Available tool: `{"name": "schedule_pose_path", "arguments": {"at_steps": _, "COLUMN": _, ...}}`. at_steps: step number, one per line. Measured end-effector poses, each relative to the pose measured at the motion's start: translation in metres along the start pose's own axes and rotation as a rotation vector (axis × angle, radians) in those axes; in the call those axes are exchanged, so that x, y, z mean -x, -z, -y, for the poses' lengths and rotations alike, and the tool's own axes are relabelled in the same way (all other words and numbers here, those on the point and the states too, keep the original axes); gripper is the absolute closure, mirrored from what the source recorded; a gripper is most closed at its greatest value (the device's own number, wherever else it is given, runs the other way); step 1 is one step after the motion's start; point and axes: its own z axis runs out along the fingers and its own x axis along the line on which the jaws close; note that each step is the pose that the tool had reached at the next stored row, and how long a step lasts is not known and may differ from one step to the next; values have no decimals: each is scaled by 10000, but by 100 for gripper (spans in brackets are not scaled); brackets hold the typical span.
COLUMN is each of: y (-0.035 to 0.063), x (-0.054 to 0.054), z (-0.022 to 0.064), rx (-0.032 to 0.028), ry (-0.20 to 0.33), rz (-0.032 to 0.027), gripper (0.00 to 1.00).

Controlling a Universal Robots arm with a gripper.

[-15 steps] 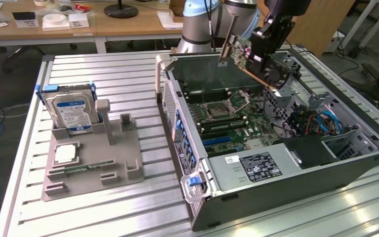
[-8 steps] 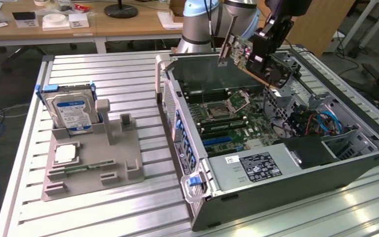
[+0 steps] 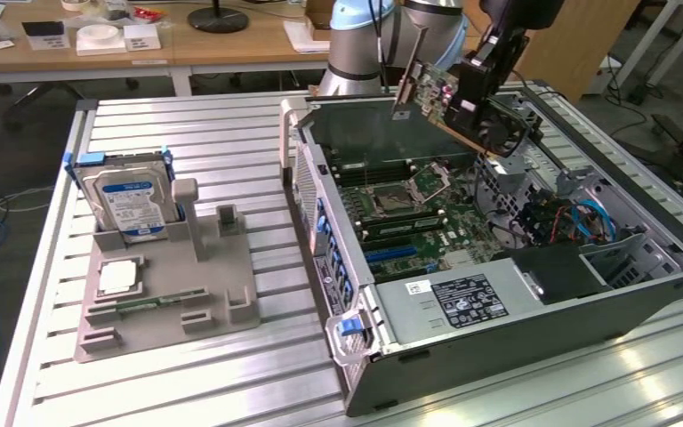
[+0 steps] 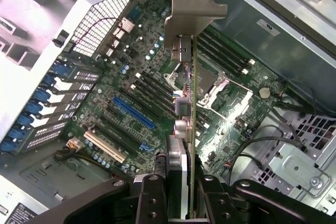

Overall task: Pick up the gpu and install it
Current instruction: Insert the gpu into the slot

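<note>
The gpu (image 3: 443,93) hangs tilted in the air above the open computer case (image 3: 626,311), over its rear corner near the arm's base. My gripper (image 3: 475,105) is shut on it, gripping the card's dark cooler side. In the wrist view the gpu (image 4: 190,108) appears edge-on, with its silver end bracket (image 4: 191,3) pointing away from the gripper (image 4: 181,200), whose fingers (image 4: 152,198) clamp both faces of the card. Below the card lies the motherboard (image 4: 152,77) with a blue expansion slot (image 4: 134,113); the card is well clear of it.
On the slatted table, at the exterior view's left, a grey fixture (image 3: 217,294) holds a silver hard drive (image 3: 134,200), a processor (image 3: 120,277) and a narrow memory stick (image 3: 152,302). Inside the case are a power supply (image 3: 461,298), cables (image 3: 573,222) and drive bays.
</note>
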Motion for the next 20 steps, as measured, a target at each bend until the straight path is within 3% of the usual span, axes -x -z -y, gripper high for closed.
{"name": "schedule_pose_path", "arguments": {"at_steps": 9, "y": -5, "x": 12, "z": 8, "rx": -36, "ry": 1123, "rz": -27, "gripper": 72}}
{"name": "schedule_pose_path", "arguments": {"at_steps": 20, "y": -10, "x": 39, "z": 27, "rx": -67, "ry": 2075, "rz": -50, "gripper": 72}}
